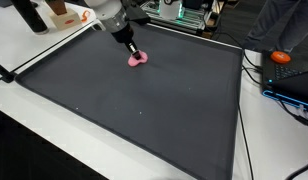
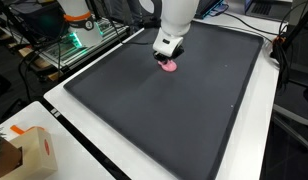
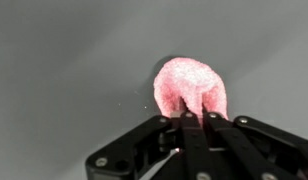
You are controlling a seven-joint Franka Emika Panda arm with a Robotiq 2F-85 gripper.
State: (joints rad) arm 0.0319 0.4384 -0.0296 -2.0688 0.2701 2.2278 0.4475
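White tabletop (image 1: pixel 29 125) carries a dark grey mat (image 1: pixel 144 110) that covers most of it; same layout in both exterior views, mat (image 2: pixel 184 110) on tabletop (image 2: pixel 56 100)

Cardboard box (image 2: pixel 29 150) sits off the mat at a tabletop corner, well apart from the work, no factor

Arm (image 1: pixel 109 15) comes down steeply over the mat's far part, also seen here: arm (image 2: pixel 174 20)

Tool (image 1: pixel 131 52) is at mat level. In the wrist view the tool (image 3: pixel 194 115) has its jaws drawn together, closed on the near part of the pink lump (image 3: pixel 189 85), with soft material bulging out past the tips

Pink lump (image 1: pixel 139 60) lies on the mat close to the edge the arm reaches in from, well off the mat's middle; pink lump (image 2: pixel 171 67) shows just under the tool. Looks like foam or sponge, can't tell which. No gap under it visible, so I read it as not lifted yet

Judgement: grasp step, pinch made, lift not begun

Next move calls for opening the jaws and letting go, the lump staying on the mat. The grip is on one edge of a squashy thing, so it could slip or swing, and I'd check it comes clear of the mat before any sideways travel
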